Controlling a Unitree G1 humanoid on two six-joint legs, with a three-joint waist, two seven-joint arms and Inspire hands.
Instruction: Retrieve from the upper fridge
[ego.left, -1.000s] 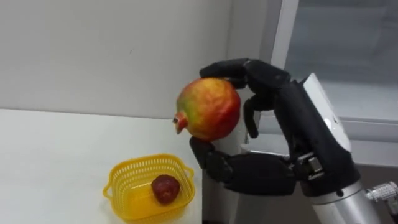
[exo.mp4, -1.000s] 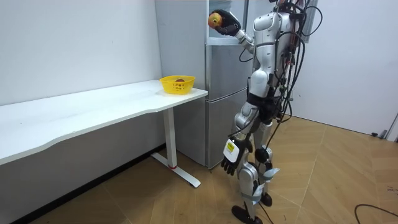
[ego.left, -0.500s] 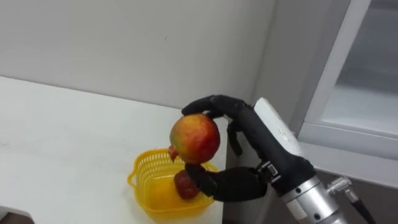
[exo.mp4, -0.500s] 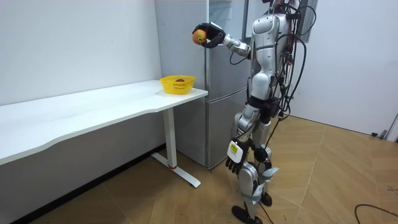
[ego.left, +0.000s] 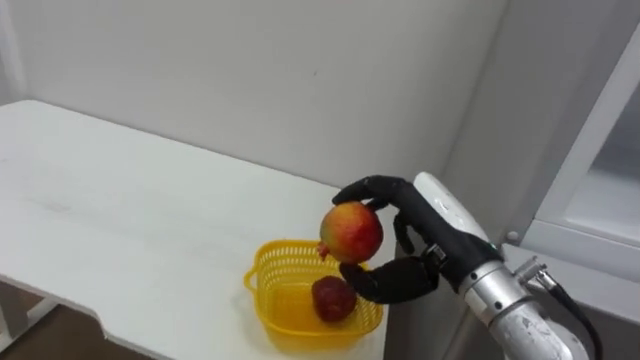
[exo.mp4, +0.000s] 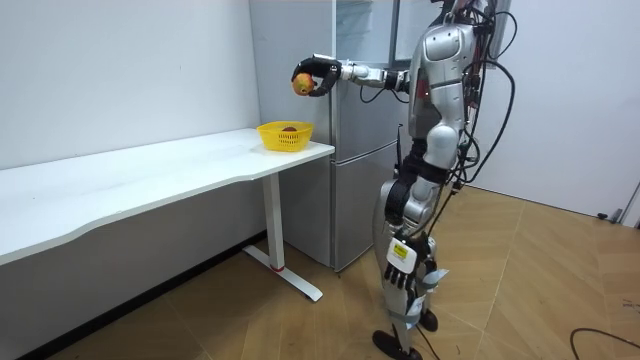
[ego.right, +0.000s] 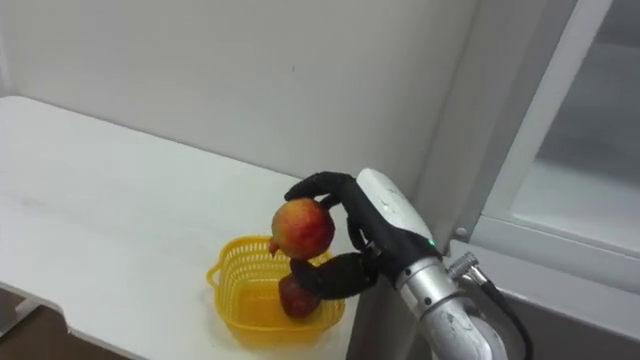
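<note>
A red-yellow pomegranate (ego.left: 350, 232) is held in the air in my right hand (ego.left: 398, 283), fingers curled over its top and thumb under it. It hangs just above the far right part of a yellow basket (ego.left: 272, 300) near the white table's (ego.left: 120, 230) right end. A dark red fruit (ego.left: 333, 298) lies in the basket. In the room view I stand before the fridge (exo.mp4: 355, 150), right arm stretched toward the room view's left with the pomegranate (exo.mp4: 302, 84) high over the basket (exo.mp4: 285, 136). My left hand (exo.mp4: 399, 280) hangs relaxed by my thigh.
The fridge's pale side and open upper compartment (ego.left: 600, 170) rise close on the right of the basket. A white wall (ego.left: 250, 80) stands behind the table. The table's long top stretches away to the left.
My right arm has swung away from the fridge toward the table and come down, carrying the pomegranate to just above the basket. The eye view has shifted along with it.
</note>
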